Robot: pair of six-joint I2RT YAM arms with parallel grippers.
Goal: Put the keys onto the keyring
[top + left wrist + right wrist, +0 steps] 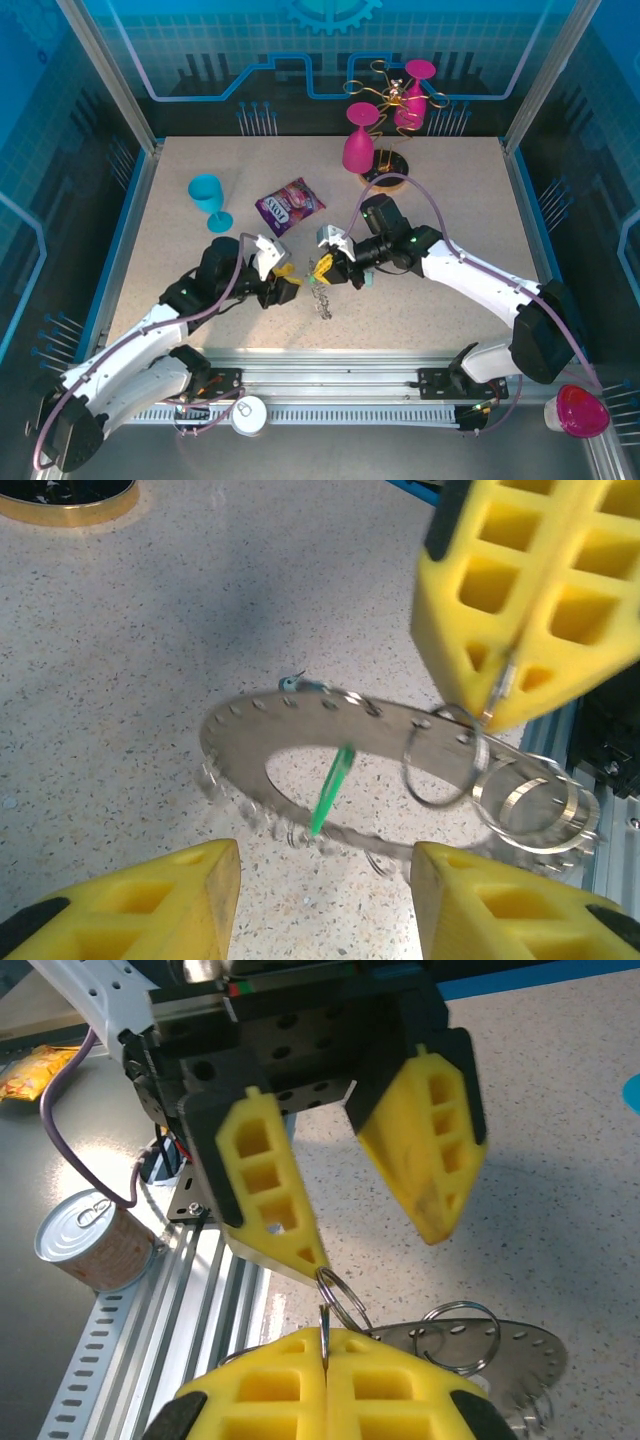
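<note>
Pinches one small wire loop (340, 1298) on the rim of the keyring (300, 742) with the right gripper (325, 1348), yellow fingers (270, 1390) pressed flat together at the bottom edge of the right wrist frame. Hangs the keyring from that loop just below the centre of the top view, between the two grippers; cannot tell whether its lower edge touches the table (440, 200). Points the left gripper (325, 865) at the ring with jaws apart and nothing between them, fingers (150, 905) in the lower corners of the left wrist frame. Shows a key with bright green head (332, 785) slanting across the ring's opening in the middle of that frame; cannot tell if hooked on or only resting. Has the snack packet (290, 206) well apart, to the upper left of the grippers.
</note>
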